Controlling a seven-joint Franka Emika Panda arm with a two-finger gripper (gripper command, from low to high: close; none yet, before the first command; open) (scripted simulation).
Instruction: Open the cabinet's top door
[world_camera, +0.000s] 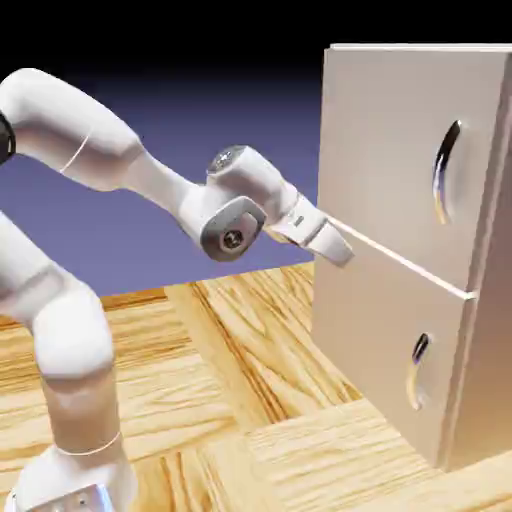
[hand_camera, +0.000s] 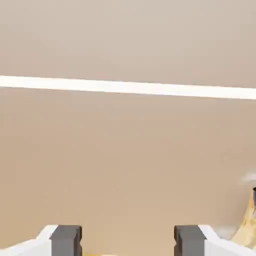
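Observation:
The cabinet (world_camera: 492, 300) stands at the exterior view's right with both front doors shut. Its top door (world_camera: 385, 140) is the larger upper panel, and its long curved silver handle (world_camera: 445, 172) stands out from the flat panel near the right edge. My gripper (world_camera: 342, 250) is at the door's lower left corner, level with the seam between the two doors and far left of the handle. In the hand view the gripper (hand_camera: 128, 242) is open, with nothing between its grey fingertips (hand_camera: 66, 240). Beige panels fill that view, crossed by the white seam (hand_camera: 128, 87).
The shorter bottom door (world_camera: 365, 335) has a smaller handle (world_camera: 420, 368). A sliver of a handle (hand_camera: 251, 202) shows at the hand view's right edge. The cabinet stands on a wooden tabletop (world_camera: 230, 400).

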